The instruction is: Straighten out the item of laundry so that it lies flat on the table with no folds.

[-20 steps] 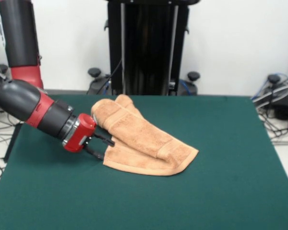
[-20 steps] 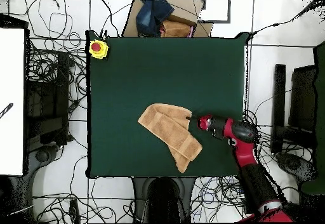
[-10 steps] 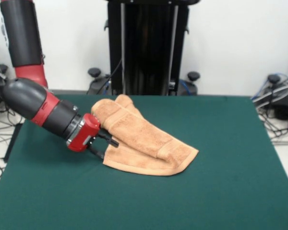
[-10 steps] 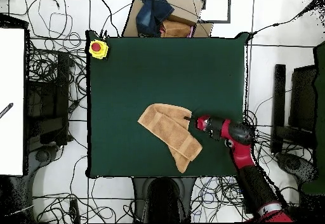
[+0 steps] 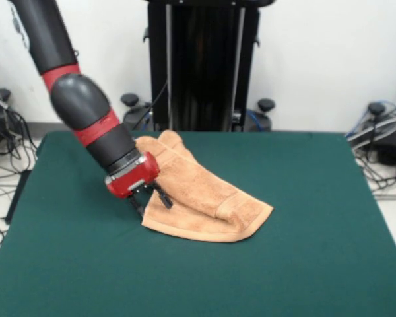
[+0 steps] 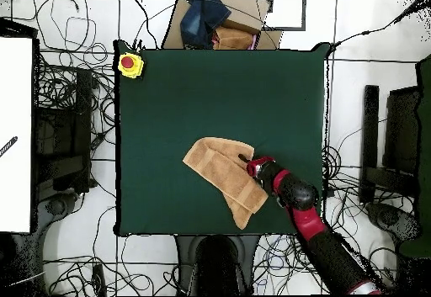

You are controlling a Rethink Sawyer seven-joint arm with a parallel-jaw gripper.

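Note:
The item of laundry (image 5: 198,191) is an orange-tan towel, folded over itself and bunched into a diagonal strip on the green table (image 5: 317,198). In the overhead view the item of laundry (image 6: 220,174) lies near the table's (image 6: 210,92) lower middle. My gripper (image 5: 152,202) points steeply down at the towel's left edge, open, with one finger (image 5: 138,207) off the cloth and the other on it. From above, my gripper (image 6: 247,160) sits at the towel's right corner. The towel's underside folds are hidden.
A yellow box with a red button (image 6: 130,63) sits at one table corner. A black stand (image 5: 201,66) rises behind the table. A cardboard box with blue cloth (image 6: 217,20) and many cables lie on the floor around it.
My arm has swung from a low sideways reach to a steep downward pose. The gripper moved a little further onto the towel's edge. The towel has kept its shape.

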